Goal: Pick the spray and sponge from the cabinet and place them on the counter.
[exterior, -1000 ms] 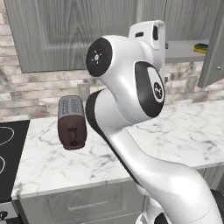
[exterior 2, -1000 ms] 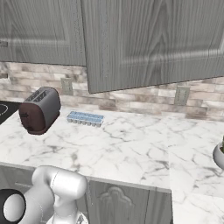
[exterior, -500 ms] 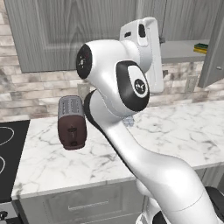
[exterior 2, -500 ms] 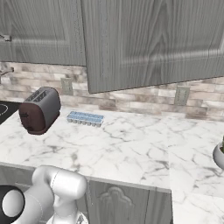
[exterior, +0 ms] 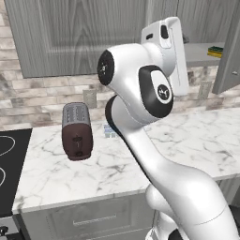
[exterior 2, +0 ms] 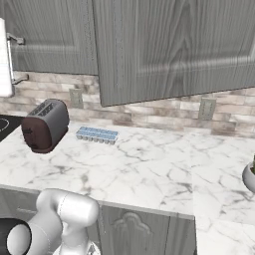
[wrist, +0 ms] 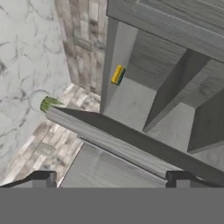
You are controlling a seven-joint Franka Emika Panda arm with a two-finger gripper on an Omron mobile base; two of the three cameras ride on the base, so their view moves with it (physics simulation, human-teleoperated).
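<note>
Sponge [wrist: 117,75] lies on cabinet [wrist: 131,105] shelf; tool [wrist: 109,179] open.

Cabinet [wrist: 175,57]: grey wood-grain doors, plain grey inner shelf. Sponge [wrist: 117,75]: yellow with a dark green layer, ahead of the end effector. Counter [exterior 2: 149,169]: white marble, grey veins. Toaster [exterior: 76,131]: dark maroon body, grey slotted top. Ice-cube tray [exterior 2: 97,134]: pale blue. Wall [exterior 2: 164,112]: brown-grey brick pattern. Stovetop [exterior: 9,168]: black, white rings.

Even, soft rendered light, faint shadows, no glare, slightly coarse and blurry textures throughout
</note>
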